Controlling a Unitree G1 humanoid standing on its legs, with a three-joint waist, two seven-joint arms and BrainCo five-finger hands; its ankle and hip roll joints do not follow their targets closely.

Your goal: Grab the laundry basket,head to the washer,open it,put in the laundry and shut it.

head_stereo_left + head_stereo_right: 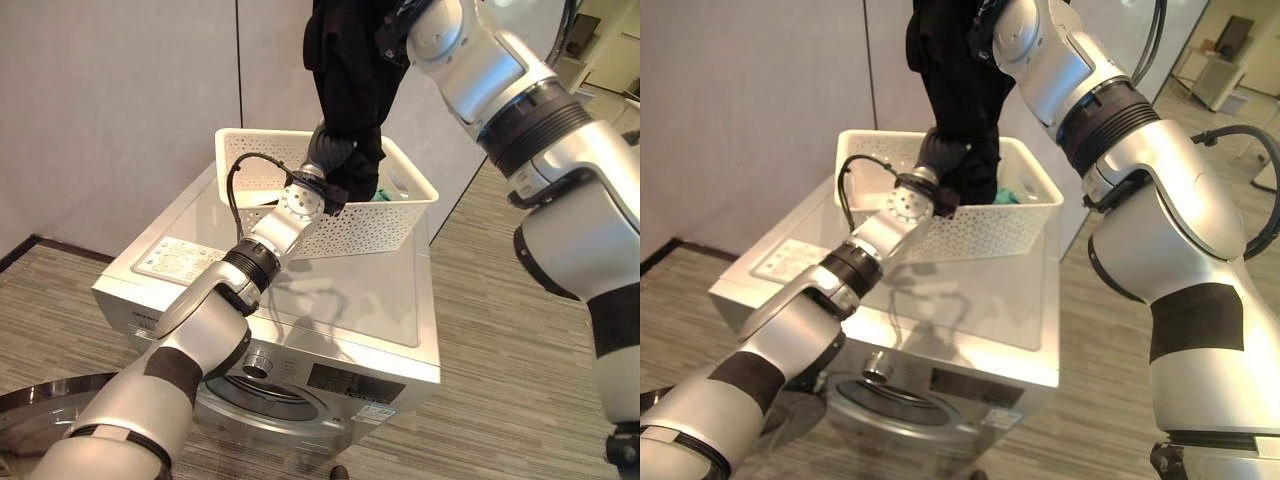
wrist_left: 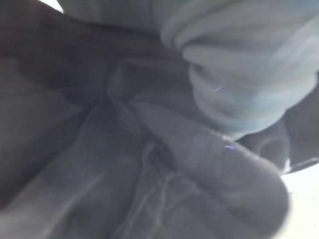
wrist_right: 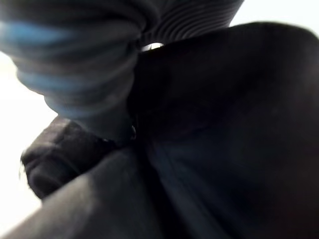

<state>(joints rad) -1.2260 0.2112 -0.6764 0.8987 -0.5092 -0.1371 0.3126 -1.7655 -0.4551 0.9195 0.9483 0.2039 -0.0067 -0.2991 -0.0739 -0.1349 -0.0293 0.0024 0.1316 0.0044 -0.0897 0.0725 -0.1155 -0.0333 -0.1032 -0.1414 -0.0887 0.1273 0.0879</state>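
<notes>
A white perforated laundry basket (image 1: pixel 400 215) stands on top of the silver-grey front-loading washer (image 1: pixel 340 290). Above the basket a black garment (image 1: pixel 350 70) hangs from my raised right hand (image 1: pixel 392 38), its lower end reaching into the basket. My left hand (image 1: pixel 328 152) reaches over the basket under its dark ribbed cover and is pressed into the lower part of the garment. Dark cloth lies right against the hand in the left wrist view (image 2: pixel 149 174) and in the right wrist view (image 3: pixel 224 129). A teal piece of laundry (image 1: pixel 385 195) lies in the basket. The washer's round door (image 1: pixel 40 405) stands swung open at the lower left, beside the drum opening (image 1: pixel 260 395).
Grey wall panels (image 1: pixel 120 100) stand close behind the washer. Striped grey floor (image 1: pixel 500 330) runs to the right of the machine, with an open doorway and furniture (image 1: pixel 1225 60) beyond.
</notes>
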